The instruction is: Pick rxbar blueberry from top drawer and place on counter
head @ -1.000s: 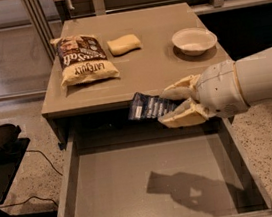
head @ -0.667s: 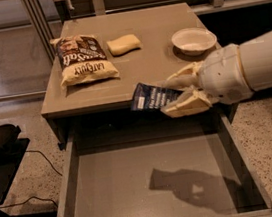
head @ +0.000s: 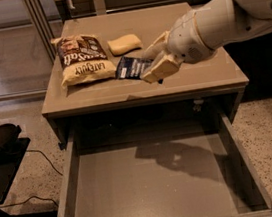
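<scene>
My gripper (head: pixel 153 61) reaches in from the right and is shut on the rxbar blueberry (head: pixel 131 67), a dark navy wrapper with white lettering. The bar is held over the counter (head: pixel 207 75), just right of the chip bag, clear above the surface. The cream fingers (head: pixel 159 68) pinch its right end. The top drawer (head: pixel 152 189) stands pulled out below the counter, and its flat bottom shows only the arm's shadow.
A large brown-and-cream chip bag (head: pixel 82 59) lies on the counter's left part. A yellow sponge (head: pixel 124 44) lies behind the bar. The white arm (head: pixel 228 9) covers the counter's right rear. A dark stand (head: pixel 0 149) with a cable is on the floor at left.
The gripper has carried the bar up and back from above the drawer front over the counter area, beside the chip bag. The white bowl seen earlier is now hidden behind the arm.
</scene>
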Controlling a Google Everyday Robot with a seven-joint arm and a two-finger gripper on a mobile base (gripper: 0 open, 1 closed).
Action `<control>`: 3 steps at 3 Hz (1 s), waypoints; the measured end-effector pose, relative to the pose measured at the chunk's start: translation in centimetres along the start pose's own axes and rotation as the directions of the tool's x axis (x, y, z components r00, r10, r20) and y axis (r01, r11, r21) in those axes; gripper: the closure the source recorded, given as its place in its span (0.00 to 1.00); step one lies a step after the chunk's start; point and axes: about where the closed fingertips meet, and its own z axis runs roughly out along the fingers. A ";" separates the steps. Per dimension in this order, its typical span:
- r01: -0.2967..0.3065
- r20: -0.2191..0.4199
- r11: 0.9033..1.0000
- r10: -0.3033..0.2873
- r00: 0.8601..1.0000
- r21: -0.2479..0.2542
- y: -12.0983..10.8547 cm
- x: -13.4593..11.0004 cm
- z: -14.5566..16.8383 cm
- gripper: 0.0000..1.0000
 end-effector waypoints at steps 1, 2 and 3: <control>-0.020 -0.018 1.000 0.020 1.000 0.013 -3.3 0.8 2.8 1.00; -0.055 -0.007 0.998 0.055 0.998 0.011 -5.2 2.8 4.8 1.00; -0.068 0.021 0.998 0.068 0.997 -0.008 -6.5 4.4 6.7 1.00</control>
